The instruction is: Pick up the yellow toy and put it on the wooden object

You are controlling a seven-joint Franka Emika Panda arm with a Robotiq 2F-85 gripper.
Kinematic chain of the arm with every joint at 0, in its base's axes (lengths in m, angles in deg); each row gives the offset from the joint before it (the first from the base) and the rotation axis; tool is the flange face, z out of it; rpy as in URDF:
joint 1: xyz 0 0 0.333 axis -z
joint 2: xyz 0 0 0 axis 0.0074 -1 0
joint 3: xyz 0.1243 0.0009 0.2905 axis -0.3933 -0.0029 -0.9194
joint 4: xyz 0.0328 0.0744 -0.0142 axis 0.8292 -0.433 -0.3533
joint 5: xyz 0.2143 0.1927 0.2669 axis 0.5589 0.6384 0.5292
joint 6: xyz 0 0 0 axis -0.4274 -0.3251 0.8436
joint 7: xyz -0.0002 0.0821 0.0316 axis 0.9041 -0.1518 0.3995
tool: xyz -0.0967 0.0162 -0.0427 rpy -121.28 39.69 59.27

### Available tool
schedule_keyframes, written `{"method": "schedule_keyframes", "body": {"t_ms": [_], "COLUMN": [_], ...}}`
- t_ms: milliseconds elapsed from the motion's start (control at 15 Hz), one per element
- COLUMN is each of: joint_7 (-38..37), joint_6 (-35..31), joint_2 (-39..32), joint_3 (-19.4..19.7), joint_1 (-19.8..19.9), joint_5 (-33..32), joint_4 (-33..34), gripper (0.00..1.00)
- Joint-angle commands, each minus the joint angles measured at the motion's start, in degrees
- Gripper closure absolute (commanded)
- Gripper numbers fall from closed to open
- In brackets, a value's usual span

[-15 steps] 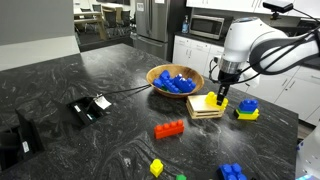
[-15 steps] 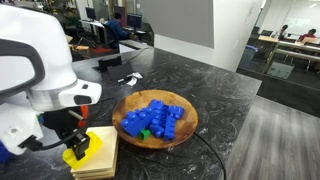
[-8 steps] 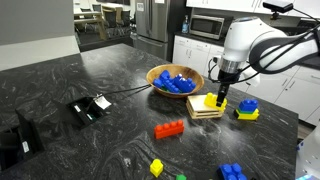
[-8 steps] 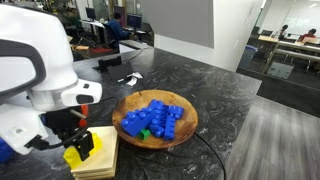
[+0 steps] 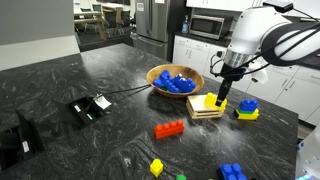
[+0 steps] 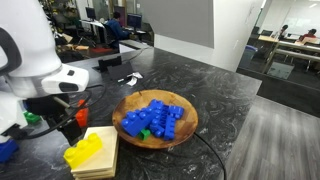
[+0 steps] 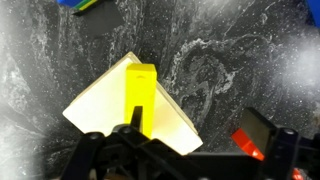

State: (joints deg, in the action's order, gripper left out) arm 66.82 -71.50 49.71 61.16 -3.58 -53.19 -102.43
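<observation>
The yellow toy (image 5: 211, 100) (image 6: 84, 150) (image 7: 140, 92), a low studded brick, lies on the wooden object (image 5: 205, 111) (image 6: 102, 152) (image 7: 98, 108), a pale square slab beside the bowl. My gripper (image 5: 222, 97) (image 6: 68, 122) (image 7: 198, 132) hangs just above the slab's edge, open, with nothing between its fingers. In the wrist view one finger (image 7: 135, 122) overlaps the brick's near end and the other stands far off over the dark counter. The toy is free of both fingers.
A round wooden bowl (image 5: 156, 73) (image 6: 186, 117) of blue pieces stands next to the slab. On the dark stone counter lie a red brick (image 5: 169, 129), a yellow piece topped with blue (image 5: 247, 109), a small yellow cube (image 5: 156, 167), blue bricks (image 5: 232, 172) and a black device (image 5: 90, 107).
The gripper has opened and let go of the yellow toy, then lifted up and away a little. The toy now rests on the slab by itself.
</observation>
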Motion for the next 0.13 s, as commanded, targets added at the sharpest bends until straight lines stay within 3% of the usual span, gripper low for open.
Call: {"method": "schedule_keyframes", "body": {"t_ms": [0,67], "joint_7": [0.0,0.1], "joint_6": [0.1,0.1], "joint_2": [0.1,0.0], "joint_3": [0.2,0.4], "joint_1": [0.0,0.0], "joint_5": [0.0,0.0], "joint_4": [-0.1,-0.2], "gripper": [0.00,0.00]}}
